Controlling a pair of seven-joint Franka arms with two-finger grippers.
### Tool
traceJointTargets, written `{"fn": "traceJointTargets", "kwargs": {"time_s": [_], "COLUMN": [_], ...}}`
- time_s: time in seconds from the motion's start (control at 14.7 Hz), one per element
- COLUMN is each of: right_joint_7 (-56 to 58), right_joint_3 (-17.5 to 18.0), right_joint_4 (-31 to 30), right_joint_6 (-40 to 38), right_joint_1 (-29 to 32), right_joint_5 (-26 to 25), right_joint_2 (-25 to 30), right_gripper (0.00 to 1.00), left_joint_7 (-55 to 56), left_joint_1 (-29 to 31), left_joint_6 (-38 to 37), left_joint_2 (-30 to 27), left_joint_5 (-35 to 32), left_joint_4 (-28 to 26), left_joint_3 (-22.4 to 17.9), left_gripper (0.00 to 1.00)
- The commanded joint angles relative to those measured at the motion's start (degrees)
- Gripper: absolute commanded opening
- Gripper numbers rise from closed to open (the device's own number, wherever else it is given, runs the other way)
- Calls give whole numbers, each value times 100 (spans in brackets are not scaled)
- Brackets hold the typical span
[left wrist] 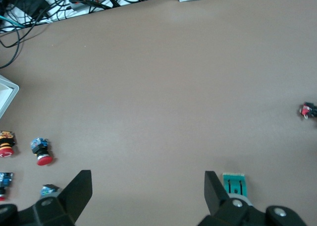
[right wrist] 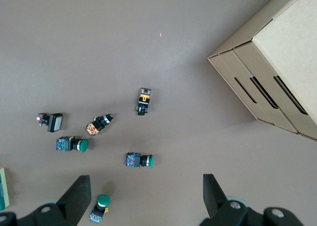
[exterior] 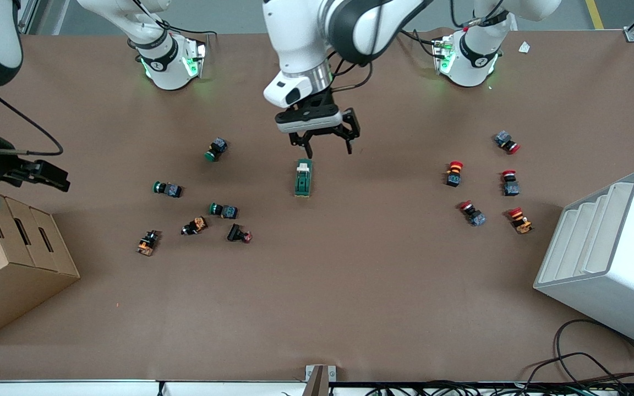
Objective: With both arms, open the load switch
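Observation:
The load switch [exterior: 302,177], a dark-green block with a white toggle at its end toward the robots' bases, lies flat near the table's middle. My left gripper [exterior: 328,147] hangs open over the table just on the base side of the switch, touching nothing. In the left wrist view the switch [left wrist: 234,183] shows beside one finger of the left gripper [left wrist: 148,191]. My right gripper [exterior: 39,173] is up over the right arm's end of the table by the cardboard box. In its wrist view the right gripper [right wrist: 143,196] is open and empty, with the switch's edge [right wrist: 2,189] at the border.
Green and orange push-buttons [exterior: 223,210] lie scattered toward the right arm's end. Red-capped push-buttons [exterior: 453,172] lie toward the left arm's end. A cardboard box [exterior: 9,264] and a white stepped bin [exterior: 608,258] stand at the two ends. Cables [exterior: 581,363] run along the front edge.

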State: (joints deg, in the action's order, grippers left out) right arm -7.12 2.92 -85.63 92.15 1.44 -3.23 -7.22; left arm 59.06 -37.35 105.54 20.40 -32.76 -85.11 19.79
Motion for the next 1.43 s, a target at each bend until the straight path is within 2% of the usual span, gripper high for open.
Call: {"fn": "traceJointTargets", "kwargs": {"time_s": [0.0, 0.14, 0.41, 0.68, 0.95, 1.36], "right_joint_7": [35, 27, 27, 9, 18, 0], "right_joint_3": [200, 182, 130, 129, 147, 173], "right_joint_4": [-323, -227, 80, 476, 617, 583], "right_joint_6": [-39, -170, -504, -848, -1084, -1427], "right_joint_1": [173, 181, 208, 278, 252, 217], "right_joint_5": [-134, -125, -55, 226, 235, 297], "right_joint_2": [370, 388, 371, 353, 344, 335], "right_gripper": [100, 100, 100, 100, 100, 100], "left_joint_7": [-945, -1535, -2187, -2583, -3294, -3566], "left_joint_1": [455, 710, 1176, 1686, 2265, 3338], "left_joint_6": [-130, -270, -842, -1018, -1264, -1625], "left_joint_2": [-475, -598, -634, -652, -862, -1336], "left_joint_5": [585, 805, 1367, 1501, 1553, 2422], "left_joint_4": [-85, -41, 389, 398, 433, 416], "left_joint_3": [25, 7, -2, -10, -2, -19], "left_gripper": [100, 100, 100, 100, 100, 100]}}
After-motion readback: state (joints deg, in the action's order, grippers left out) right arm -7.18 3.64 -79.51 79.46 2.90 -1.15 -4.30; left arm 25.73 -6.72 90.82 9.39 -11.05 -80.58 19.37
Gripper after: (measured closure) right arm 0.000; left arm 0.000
